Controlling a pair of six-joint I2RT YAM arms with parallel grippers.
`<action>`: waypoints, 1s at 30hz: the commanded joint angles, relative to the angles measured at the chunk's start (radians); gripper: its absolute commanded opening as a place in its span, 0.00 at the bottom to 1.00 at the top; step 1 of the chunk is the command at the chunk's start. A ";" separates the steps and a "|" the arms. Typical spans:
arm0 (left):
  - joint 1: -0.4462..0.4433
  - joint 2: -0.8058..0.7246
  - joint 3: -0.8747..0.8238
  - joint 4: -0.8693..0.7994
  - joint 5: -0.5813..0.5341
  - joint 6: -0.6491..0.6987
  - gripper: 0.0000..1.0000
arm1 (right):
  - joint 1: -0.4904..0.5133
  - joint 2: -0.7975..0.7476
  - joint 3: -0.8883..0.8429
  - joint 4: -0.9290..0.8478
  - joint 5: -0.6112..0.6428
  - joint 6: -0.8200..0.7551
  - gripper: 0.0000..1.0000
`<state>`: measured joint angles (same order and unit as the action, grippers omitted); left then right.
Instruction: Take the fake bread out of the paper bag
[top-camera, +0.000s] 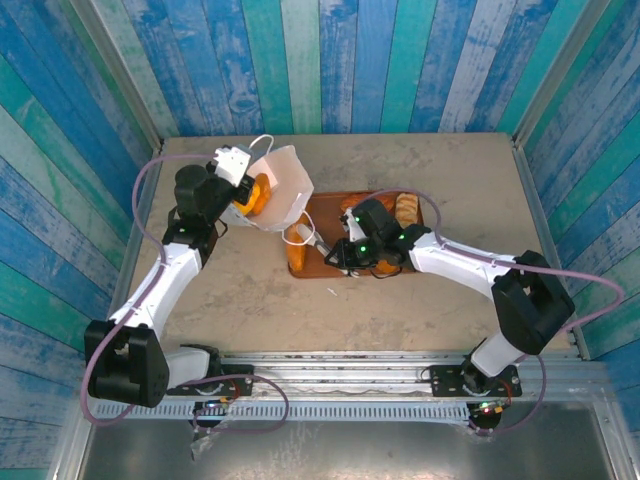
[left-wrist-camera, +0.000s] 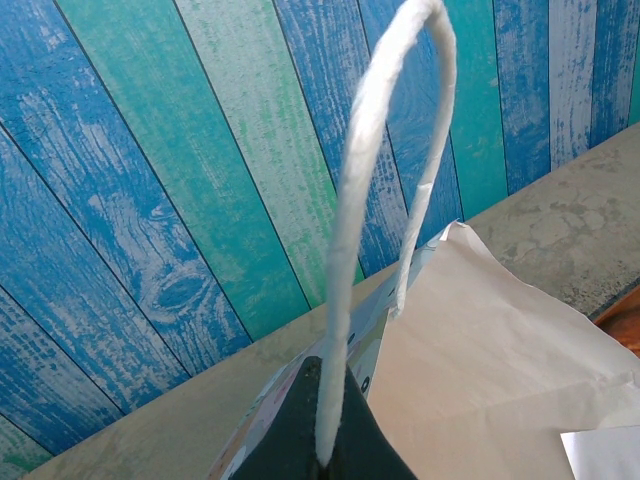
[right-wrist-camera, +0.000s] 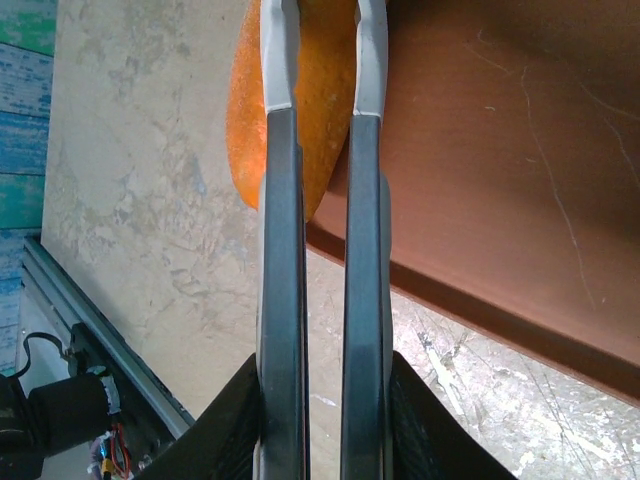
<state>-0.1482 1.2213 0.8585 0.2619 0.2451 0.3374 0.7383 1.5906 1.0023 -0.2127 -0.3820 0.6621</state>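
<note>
**A:** Starting at the near side, what was the right pincer (right-wrist-camera: 325, 50) doing?

**B:** It was nearly closed, with its two fingers on either side of an orange loaf (right-wrist-camera: 248, 140), apparently pinching it. In the wrist view the loaf's long axis ran up the frame, in line with the fingers. The loaf sat at the left edge of the tray (right-wrist-camera: 500, 150) and partly overhung the bare surface (right-wrist-camera: 130, 200).

**A:** So that piece was out of the bag?

**B:** It looked so. A couple of pastries (top-camera: 406, 208) also lay on the tray's far right end.

**A:** And farther back?

**B:** The paper bag (top-camera: 290, 185) hung tilted at upper centre-left of the overhead frame. Its open mouth faced lower right, and an orange roll (top-camera: 256, 195) showed inside. The left pincer (left-wrist-camera: 322, 455) was clamped shut on the cord handle (left-wrist-camera: 350, 200), holding the bag up.

**A:** Which relation mattered for the next move?

**B:** The roll lay up and to the left of the right pincer, just beyond the tray's corner. The left arm was closer to it but was occupied with the handle. The reach would likely fall to the right arm once it had let go of its loaf.
</note>
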 joint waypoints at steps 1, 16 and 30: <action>-0.001 0.006 0.024 0.014 0.005 -0.011 0.01 | -0.002 0.004 0.018 -0.023 0.010 -0.002 0.30; -0.001 -0.006 0.030 0.014 0.006 -0.011 0.00 | -0.020 -0.107 -0.031 -0.156 0.092 -0.004 0.36; -0.001 -0.016 0.034 0.000 0.009 -0.006 0.00 | -0.028 -0.172 -0.012 -0.239 0.132 -0.006 0.36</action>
<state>-0.1482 1.2213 0.8654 0.2611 0.2481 0.3359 0.7166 1.4605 0.9798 -0.4301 -0.2649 0.6617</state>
